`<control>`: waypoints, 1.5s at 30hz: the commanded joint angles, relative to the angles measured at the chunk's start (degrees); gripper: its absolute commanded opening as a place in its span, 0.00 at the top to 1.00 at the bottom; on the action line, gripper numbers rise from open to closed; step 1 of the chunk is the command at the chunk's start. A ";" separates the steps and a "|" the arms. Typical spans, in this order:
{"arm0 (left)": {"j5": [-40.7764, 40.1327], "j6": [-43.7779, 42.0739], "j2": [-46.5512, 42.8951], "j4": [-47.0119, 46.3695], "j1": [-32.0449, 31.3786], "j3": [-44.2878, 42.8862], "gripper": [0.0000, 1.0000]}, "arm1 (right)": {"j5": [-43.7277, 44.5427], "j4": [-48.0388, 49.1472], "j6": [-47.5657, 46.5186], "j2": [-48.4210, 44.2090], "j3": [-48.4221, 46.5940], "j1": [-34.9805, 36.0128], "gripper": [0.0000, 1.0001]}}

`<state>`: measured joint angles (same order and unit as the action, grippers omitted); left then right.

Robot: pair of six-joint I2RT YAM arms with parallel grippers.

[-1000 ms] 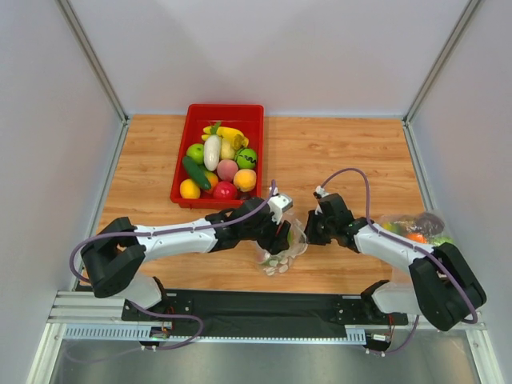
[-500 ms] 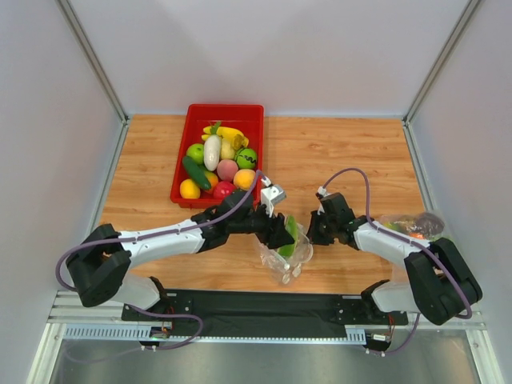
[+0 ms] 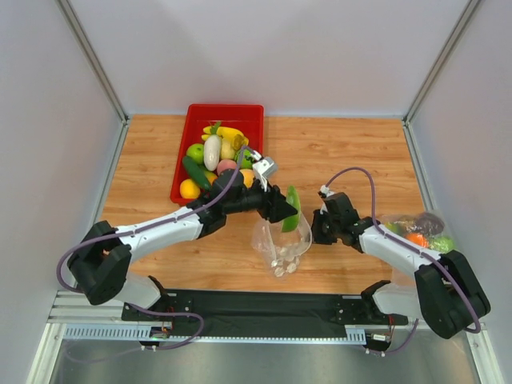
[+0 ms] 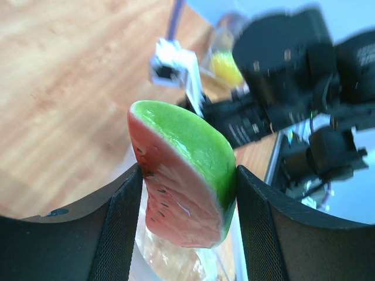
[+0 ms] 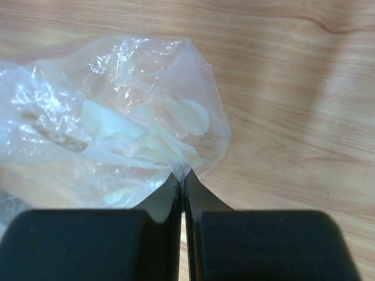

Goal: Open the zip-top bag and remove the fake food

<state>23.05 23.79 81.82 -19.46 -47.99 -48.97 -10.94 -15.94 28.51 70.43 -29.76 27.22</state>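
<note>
Left grip: our left gripper (image 4: 187, 196) clamps the watermelon slice (image 4: 184, 175) between its pads, the slice's long side running across the fingers.
Under the fingers: the zip-top bag (image 3: 280, 246) sags just below the slice, mouth up; the slice looks free of it.
Right grip: our right gripper (image 5: 181, 186) is pinched flat on the bag's edge, across from the slice.
Behind the left wrist: the red tray (image 3: 226, 109) of toy fruit, nearer our left arm; we judge the way unobstructed.
Far right: another bag (image 3: 416, 228), well apart.

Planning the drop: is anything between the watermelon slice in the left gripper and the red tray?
Nothing visible. The watermelon slice is above the zip-top bag, and only tabletop lies between it and the red tray.
</note>
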 commanded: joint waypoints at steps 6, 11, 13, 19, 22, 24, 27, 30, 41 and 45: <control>7.01 4.76 -1.58 -9.36 8.59 -5.70 1.00 | 1.88 -0.66 -1.44 -1.00 -1.62 -0.24 1.00; 7.63 4.07 -3.68 -7.71 14.23 -7.80 1.00 | 3.20 -0.76 -2.32 0.23 -3.55 -0.68 1.00; 7.63 2.67 -3.60 -5.86 17.30 -8.94 1.00 | 3.03 -0.75 -2.85 1.80 -4.43 -1.64 1.00; 1.83 -2.78 -1.24 9.15 23.55 -18.08 1.00 | 3.38 -2.33 -4.96 2.96 -9.00 -4.54 1.00; -2.56 -1.82 2.37 15.65 26.36 -26.84 1.00 | 4.26 -4.00 -5.40 2.52 -10.49 -5.60 1.00; -6.25 -2.52 6.13 19.01 27.51 -30.99 1.00 | 5.31 -4.88 -5.57 1.82 -10.85 -5.86 0.99; -11.26 -3.92 12.80 24.55 27.77 -38.73 1.00 | 5.93 -6.55 -5.75 0.94 -11.11 -5.95 0.81; -12.41 -2.88 20.62 27.89 28.21 -46.37 1.00 | 5.84 -7.60 -5.75 -0.55 -11.02 -5.87 0.45; -11.27 7.05 40.15 21.85 28.39 -63.35 1.00 | 6.63 -13.41 -5.57 -11.79 -10.94 -5.87 0.09; -9.69 10.22 46.40 21.21 28.48 -69.58 1.00 | 5.75 -15.16 -5.40 -15.15 -10.41 -5.95 0.09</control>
<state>11.97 30.02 126.61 4.84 -19.81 -112.84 -5.02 -29.12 23.18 57.78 -39.03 21.50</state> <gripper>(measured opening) 0.665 0.910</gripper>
